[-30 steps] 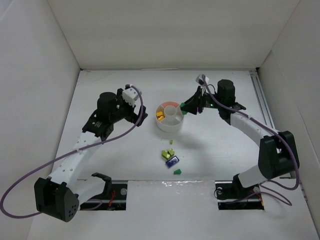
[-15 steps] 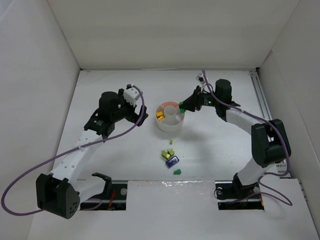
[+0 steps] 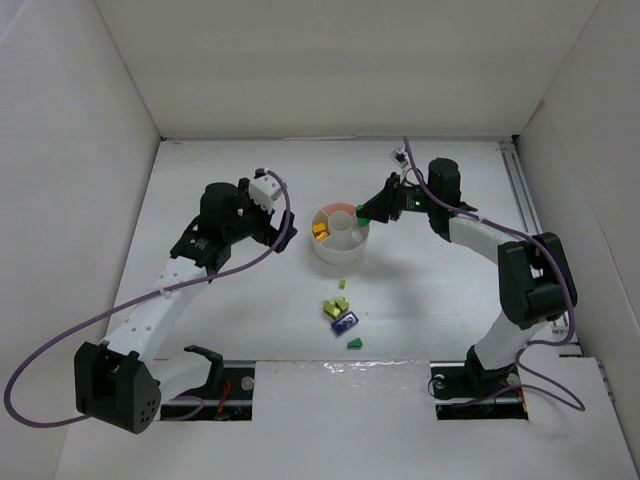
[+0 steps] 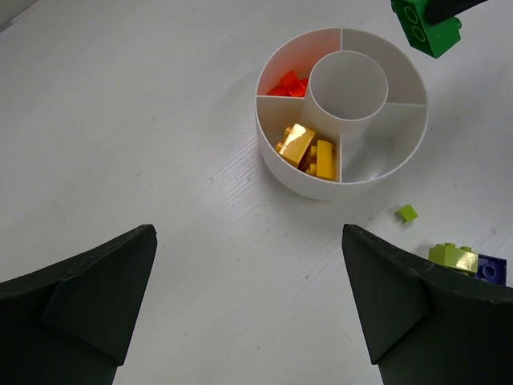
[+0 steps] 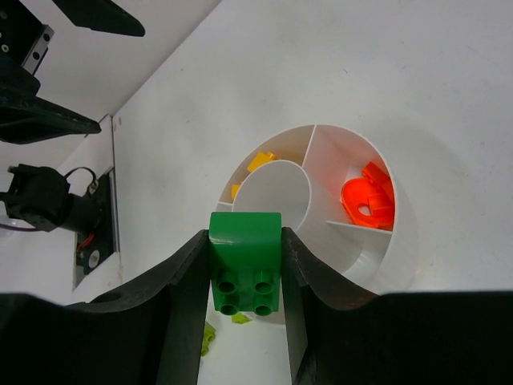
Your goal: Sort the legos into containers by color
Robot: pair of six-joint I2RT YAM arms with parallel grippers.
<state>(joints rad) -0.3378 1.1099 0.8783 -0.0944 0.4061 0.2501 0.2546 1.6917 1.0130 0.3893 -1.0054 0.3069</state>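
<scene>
Left claw point(image 4: 244, 241) gapes wide above the bench point(image 4: 120, 120). The white dish point(image 4: 298, 183) holds yellow bricks point(image 4: 307, 150) and orange bricks point(image 4: 287, 83) in adjoining wedges. Loose legos point(image 3: 341, 313) lie nearby. Right claw point(image 5: 244, 277) pinches a green brick point(image 5: 244, 241) by the dish's right edge.

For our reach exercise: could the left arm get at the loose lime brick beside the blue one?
Probably yes: the left hand is open and empty, and nothing stands between it and the lime brick.
</scene>
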